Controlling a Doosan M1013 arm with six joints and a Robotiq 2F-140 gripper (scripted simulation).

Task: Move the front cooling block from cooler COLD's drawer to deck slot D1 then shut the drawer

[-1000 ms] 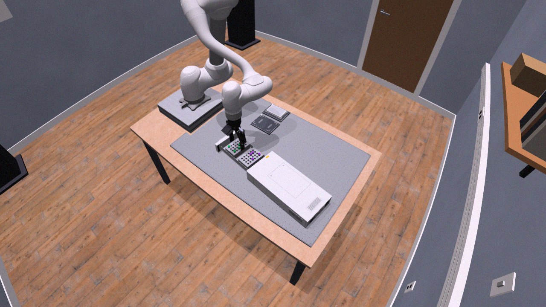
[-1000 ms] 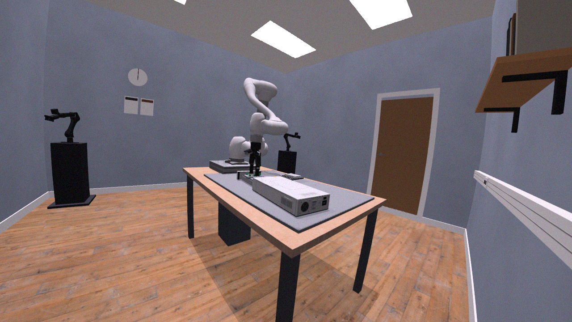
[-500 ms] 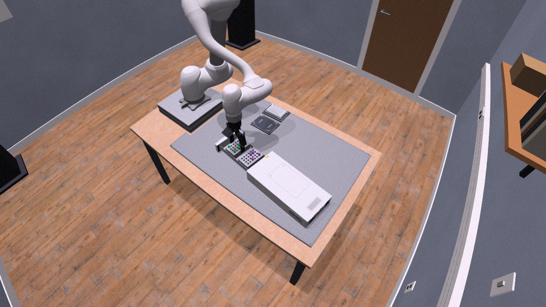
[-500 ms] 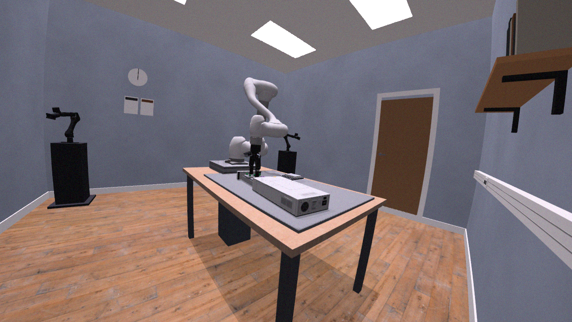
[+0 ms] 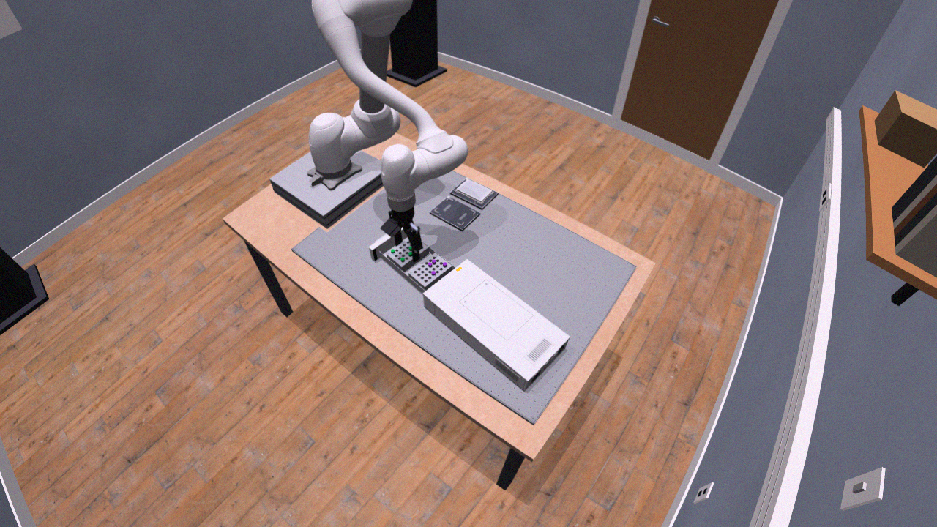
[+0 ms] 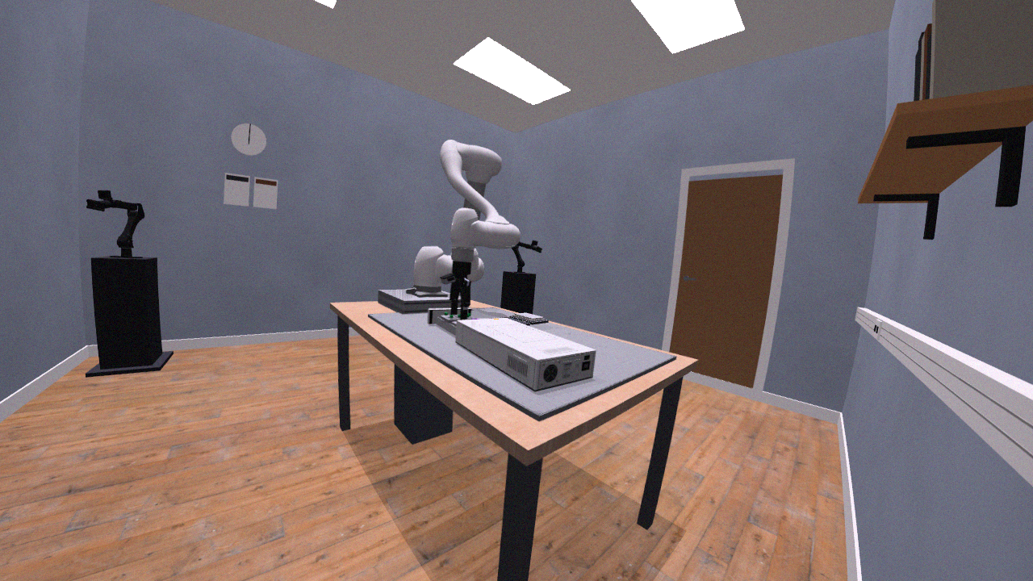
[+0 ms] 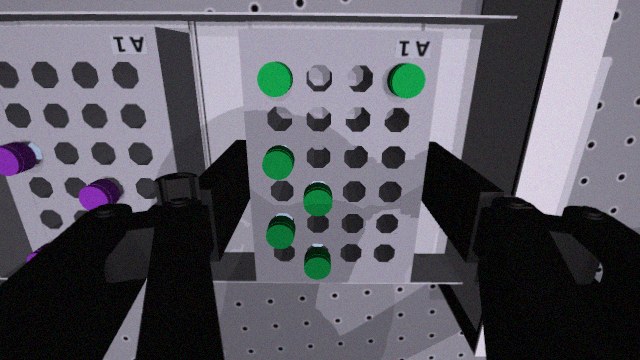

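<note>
gripper (image 5: 407, 251) (image 6: 460, 316) (image 7: 335, 165) fingers apart, front cooling block (image 5: 400, 252) (image 7: 337, 135) framed between, long axis running along the finger faces.

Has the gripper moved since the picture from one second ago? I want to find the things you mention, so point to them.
Yes, downward: against the white cooler (image 5: 498, 314) (image 6: 520, 343) in the exterior view, the gripper (image 5: 407, 250) (image 6: 459, 316) (image 7: 335, 165) is slightly lower now.
</note>
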